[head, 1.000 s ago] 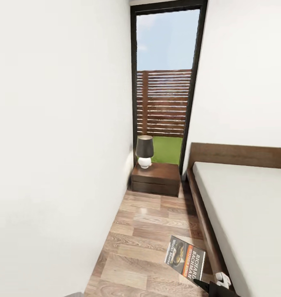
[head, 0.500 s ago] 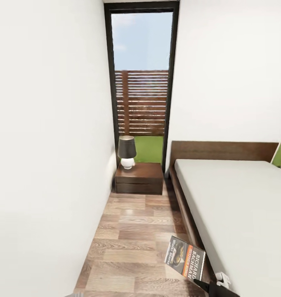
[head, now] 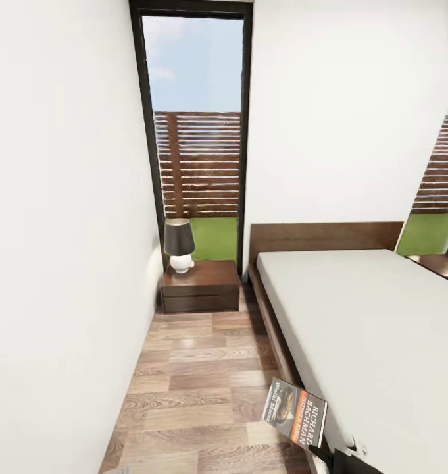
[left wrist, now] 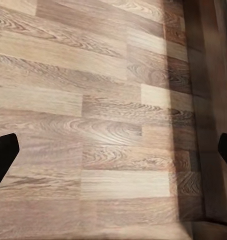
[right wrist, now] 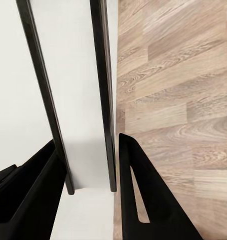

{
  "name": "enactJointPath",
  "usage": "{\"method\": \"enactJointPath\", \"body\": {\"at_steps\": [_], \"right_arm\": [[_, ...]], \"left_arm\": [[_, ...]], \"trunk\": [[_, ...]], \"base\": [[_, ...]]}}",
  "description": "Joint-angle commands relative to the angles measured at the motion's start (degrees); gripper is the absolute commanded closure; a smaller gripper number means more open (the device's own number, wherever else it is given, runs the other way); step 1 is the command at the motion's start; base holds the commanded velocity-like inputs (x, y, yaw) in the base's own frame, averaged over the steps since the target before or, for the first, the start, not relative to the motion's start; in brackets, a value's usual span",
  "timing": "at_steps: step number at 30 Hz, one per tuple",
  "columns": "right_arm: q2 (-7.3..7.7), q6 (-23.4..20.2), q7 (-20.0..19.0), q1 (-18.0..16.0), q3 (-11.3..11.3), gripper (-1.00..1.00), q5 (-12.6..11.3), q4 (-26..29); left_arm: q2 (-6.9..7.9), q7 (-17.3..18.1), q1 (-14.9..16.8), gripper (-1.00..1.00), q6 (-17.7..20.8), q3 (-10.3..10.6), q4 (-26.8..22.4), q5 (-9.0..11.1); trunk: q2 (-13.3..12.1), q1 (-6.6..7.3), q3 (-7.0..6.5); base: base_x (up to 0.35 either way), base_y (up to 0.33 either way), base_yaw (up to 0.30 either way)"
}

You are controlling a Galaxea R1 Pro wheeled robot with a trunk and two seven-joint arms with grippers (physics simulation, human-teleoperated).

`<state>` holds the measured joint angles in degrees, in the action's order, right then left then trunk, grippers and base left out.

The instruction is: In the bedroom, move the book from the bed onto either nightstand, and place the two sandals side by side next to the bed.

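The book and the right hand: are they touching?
Touching. The right wrist view shows the book edge-on, clamped between the right hand's black fingers.

Bright, even daylight comes through the tall window [head: 194, 131], leaving the white walls [head: 66, 230] nearly featureless. The floor [head: 191, 382] carries a soft sheen near the nightstand [head: 200, 286]. Straight lines lean outward toward the edges. The left wrist view is slightly soft, with a shadow band beside the bed [left wrist: 213, 100].

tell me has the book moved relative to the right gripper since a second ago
No. The book sits at the same spot above the right gripper; the bed and nightstand shifted because the camera turned.
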<state>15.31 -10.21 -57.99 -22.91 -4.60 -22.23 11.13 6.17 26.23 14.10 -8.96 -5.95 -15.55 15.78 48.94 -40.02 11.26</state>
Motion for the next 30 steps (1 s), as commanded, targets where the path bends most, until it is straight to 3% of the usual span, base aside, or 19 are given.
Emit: {"method": "enactJointPath", "body": {"at_steps": [1,30], "right_arm": [[-0.02,-0.60,-0.19,-0.04,-0.59,1.00,-0.01,0.02],[-0.24,1.77,-0.19,-0.04,-0.59,1.00,-0.01,-0.06]], "left_arm": [[-0.03,0.40,0.05,-1.00,0.00,-0.31,0.08,0.13],[-0.05,0.40,0.05,-1.00,0.00,-0.29,0.08,0.13]], "trunk": [[0.05,-0.04,0.08],[0.05,-0.04,0.08]], "base": [[0.310,0.000,-0.021],[0.331,0.000,0.000]]}}
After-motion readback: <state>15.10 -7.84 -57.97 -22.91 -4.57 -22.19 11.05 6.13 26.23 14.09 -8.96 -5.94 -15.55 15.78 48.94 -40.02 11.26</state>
